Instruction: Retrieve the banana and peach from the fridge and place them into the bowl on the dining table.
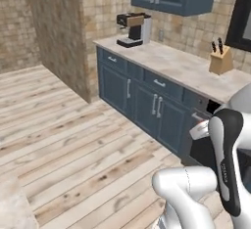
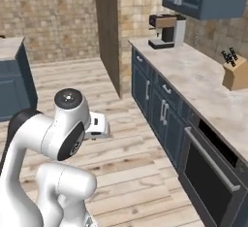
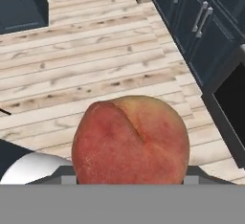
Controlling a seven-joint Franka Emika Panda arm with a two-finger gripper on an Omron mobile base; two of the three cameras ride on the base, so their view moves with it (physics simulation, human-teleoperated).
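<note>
My arm is folded close over my base, elbow raised and forearm dropping forward. My end effector (image 2: 99,126) sits low in front of my upper link, above the wood floor. In the hand view it is closed on the peach (image 3: 130,139), fingertips hidden behind it.

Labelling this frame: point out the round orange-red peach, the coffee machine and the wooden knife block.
Round orange-red peach (image 3: 130,139), hand view, middle of its skin.
Coffee machine (image 1: 134,29), left base view, on its body.
Wooden knife block (image 2: 235,74), right base view, its front face.
</note>
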